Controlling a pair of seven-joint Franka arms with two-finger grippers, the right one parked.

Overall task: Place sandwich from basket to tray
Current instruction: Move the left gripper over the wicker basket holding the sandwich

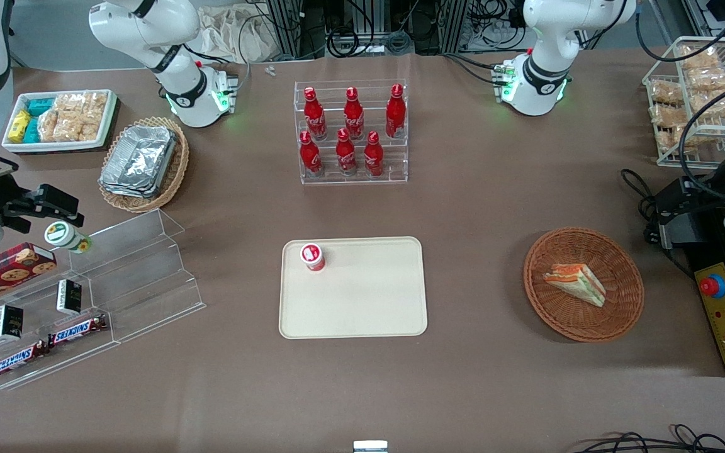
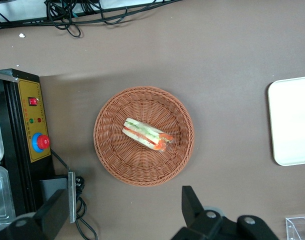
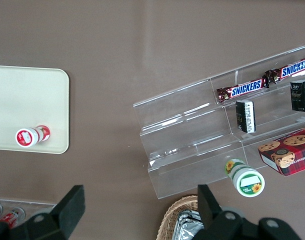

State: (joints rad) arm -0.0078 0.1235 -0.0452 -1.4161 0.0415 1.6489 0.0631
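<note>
Left wrist view is showing me the gripper [image 2: 123,216] hovering above the table with its fingers [image 2: 192,205] spread wide, gripping nothing. I am seeing the sandwich [image 2: 145,134] lying in the basket [image 2: 117,165], well apart from the tray [image 1: 362,314], where a small red bottle [image 1: 313,257] is standing.

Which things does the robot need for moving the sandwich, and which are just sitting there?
Needed:
sandwich, lying in the basket
tray
gripper, open, above the table beside the basket

Just sitting there:
small red cup on the tray
cola bottles
chocolate bars
cookie box
foil containers
</note>
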